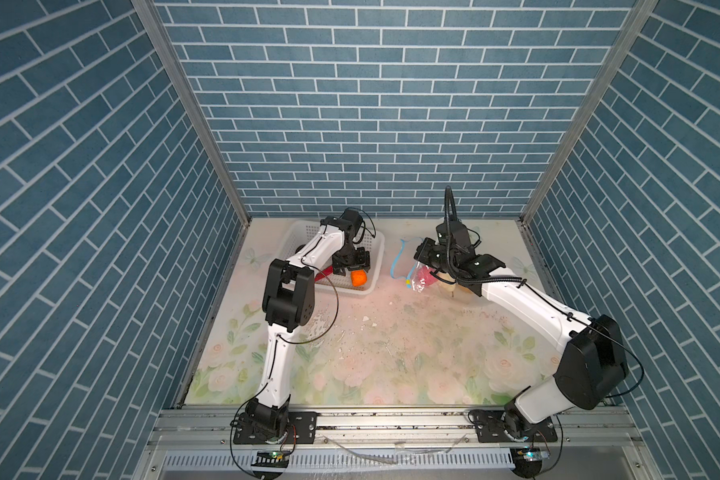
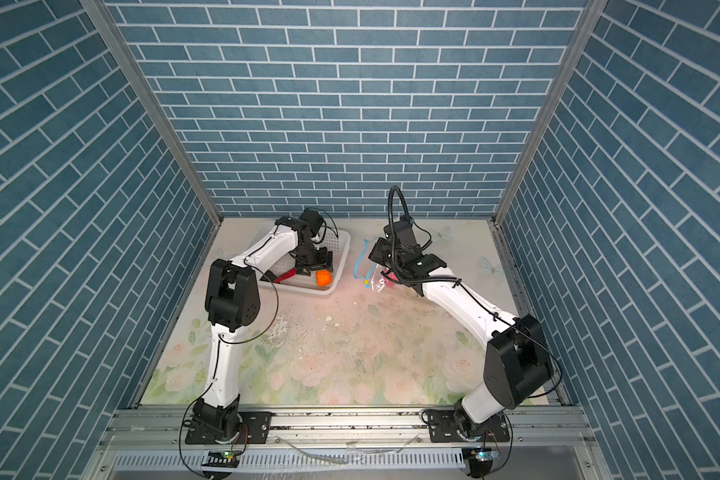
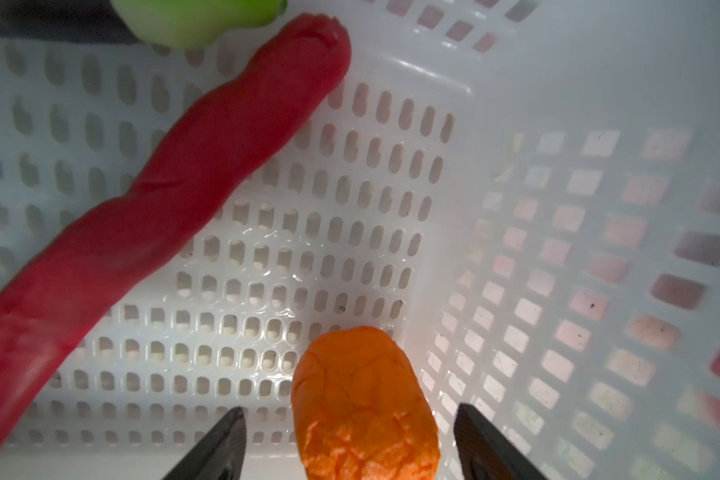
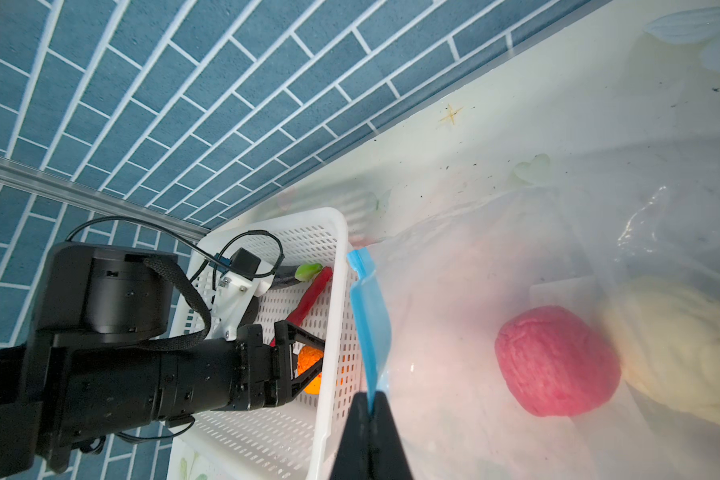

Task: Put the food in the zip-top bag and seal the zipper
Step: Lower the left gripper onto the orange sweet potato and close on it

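Note:
An orange lump (image 3: 362,403) of the food lies in the corner of a white perforated basket (image 3: 558,249). My left gripper (image 3: 348,409) is open, one finger on each side of the lump with gaps. A thin red chili (image 3: 163,199) lies across the basket floor beside it. My right gripper (image 4: 370,397) is shut on the light blue zipper (image 4: 371,316) and holds up the mouth of the clear zip-top bag (image 4: 474,270). A pink lump (image 4: 555,361) and a cream-white lump (image 4: 682,349) lie inside the bag. In both top views the yellow slider tab (image 1: 408,284) sits at the strip's near end.
The basket (image 1: 378,259) stands at the back left of the floral table, just left of the bag. A green piece (image 3: 196,16) and a dark piece (image 4: 285,278) lie at its far end. Blue brick walls close in three sides. Crumbs dot the middle of the table (image 1: 371,332).

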Tool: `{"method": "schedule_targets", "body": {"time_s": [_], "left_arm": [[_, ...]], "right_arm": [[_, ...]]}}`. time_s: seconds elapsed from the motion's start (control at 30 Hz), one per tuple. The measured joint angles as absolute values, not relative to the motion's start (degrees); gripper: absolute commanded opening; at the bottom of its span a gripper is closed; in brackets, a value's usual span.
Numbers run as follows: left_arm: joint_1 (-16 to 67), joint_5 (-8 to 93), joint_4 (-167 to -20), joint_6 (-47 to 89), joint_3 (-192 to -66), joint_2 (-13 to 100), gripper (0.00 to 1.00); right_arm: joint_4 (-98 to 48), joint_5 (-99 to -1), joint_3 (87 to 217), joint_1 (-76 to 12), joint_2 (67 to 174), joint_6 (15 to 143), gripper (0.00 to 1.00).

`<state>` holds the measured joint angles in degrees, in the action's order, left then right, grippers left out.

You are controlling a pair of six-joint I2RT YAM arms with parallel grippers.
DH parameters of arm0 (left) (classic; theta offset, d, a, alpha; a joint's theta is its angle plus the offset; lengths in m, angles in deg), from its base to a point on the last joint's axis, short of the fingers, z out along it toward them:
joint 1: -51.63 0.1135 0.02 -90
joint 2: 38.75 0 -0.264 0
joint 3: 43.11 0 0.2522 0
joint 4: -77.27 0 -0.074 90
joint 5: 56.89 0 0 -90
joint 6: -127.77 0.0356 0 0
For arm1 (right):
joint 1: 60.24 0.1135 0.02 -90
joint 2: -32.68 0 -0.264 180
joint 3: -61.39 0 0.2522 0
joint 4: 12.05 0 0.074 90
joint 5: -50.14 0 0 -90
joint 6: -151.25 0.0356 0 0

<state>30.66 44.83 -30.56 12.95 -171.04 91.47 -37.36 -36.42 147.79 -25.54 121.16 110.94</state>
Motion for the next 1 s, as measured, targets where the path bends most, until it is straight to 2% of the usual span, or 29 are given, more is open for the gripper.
{"method": "schedule_targets", "body": {"time_s": [0.3,0.73,1.0], "left_arm": [[30.64,44.68,-30.86,12.95,-167.65,91.47,0.78],[30.62,43.04,-30.75,13.04,-167.56,91.44,0.65],[30.62,42.98,-30.64,13.13,-167.56,91.44,0.61]], "right_arm": [[-37.36,-36.42,147.79,-25.54,121.16,110.94,0.0],[-37.34,-36.44,147.68,-25.54,121.16,110.94,0.0],[-37.34,-36.44,147.4,-25.54,121.16,110.94,0.0]]}}
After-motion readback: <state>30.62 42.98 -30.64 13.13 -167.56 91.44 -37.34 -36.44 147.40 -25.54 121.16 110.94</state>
